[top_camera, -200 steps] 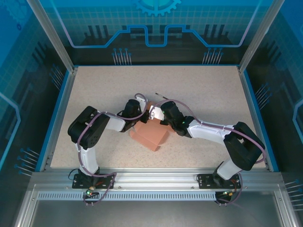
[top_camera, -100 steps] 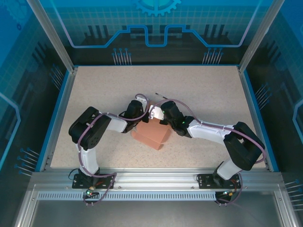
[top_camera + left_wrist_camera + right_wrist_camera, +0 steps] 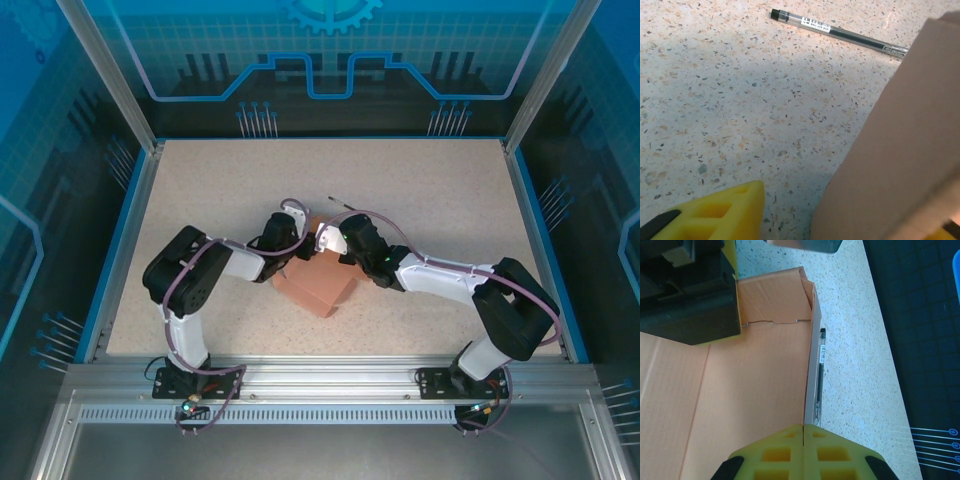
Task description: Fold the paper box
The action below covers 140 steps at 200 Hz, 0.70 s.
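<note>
A speckled beige table (image 3: 430,200) with a blue rim is seen inside a blue-lit enclosure. From above, the paper box (image 3: 320,288) is found at the table's middle, between the two wrists. It is set askew, with one corner turned to the near edge and its longer side running from the left toward the near right. Its inside is given by the right wrist view alone: a flat floor, an upright wall and a notched flap at the far end. That wall's top edge is pinched in the clenched right gripper (image 3: 804,436). The left gripper (image 3: 290,262) is shown parted by its own camera, with one yellow finger (image 3: 720,215) standing apart from a cardboard panel. Beyond, a pen (image 3: 840,31) is laid just beside the wall.
</note>
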Available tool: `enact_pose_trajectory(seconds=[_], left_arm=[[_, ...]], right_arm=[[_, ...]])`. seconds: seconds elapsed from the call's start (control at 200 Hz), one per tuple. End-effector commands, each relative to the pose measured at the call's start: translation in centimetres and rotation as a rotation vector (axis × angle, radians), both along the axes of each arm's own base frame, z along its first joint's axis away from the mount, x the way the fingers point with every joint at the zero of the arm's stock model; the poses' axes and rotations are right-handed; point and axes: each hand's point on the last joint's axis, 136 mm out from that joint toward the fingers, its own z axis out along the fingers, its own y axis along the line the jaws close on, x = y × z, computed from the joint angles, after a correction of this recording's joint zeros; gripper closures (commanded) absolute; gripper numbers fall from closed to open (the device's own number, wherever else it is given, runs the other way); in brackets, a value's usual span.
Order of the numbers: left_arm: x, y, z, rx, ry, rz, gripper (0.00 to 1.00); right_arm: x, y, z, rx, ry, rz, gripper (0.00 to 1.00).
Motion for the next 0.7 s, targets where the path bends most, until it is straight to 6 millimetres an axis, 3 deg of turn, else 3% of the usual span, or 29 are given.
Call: enact_pose_trajectory(seconds=[0.0, 0.245, 0.46, 0.695], left_arm=[[0.0, -0.4, 2.3, -0.047, -0.057, -0.04, 0.5], [-0.4, -0.8, 3.6, -0.084, -0.084, -0.077, 0.42], [0.2, -0.1, 4.5, -0.102, -0.099, -0.071, 0.44], [1.2, -0.8, 4.8, -0.122, -0.1, -0.113, 0.45]], right_arm=[[-0.4, -0.7, -0.6, -0.027, 0.026, -0.024, 1.0], [-0.2, -0.8, -0.5, -0.029, 0.021, -0.026, 1.0], [-0.3, -0.7, -0.3, -0.023, 0.018, -0.024, 1.0], [-0.4, -0.5, -0.4, -0.019, 0.028, -0.01, 1.0]])
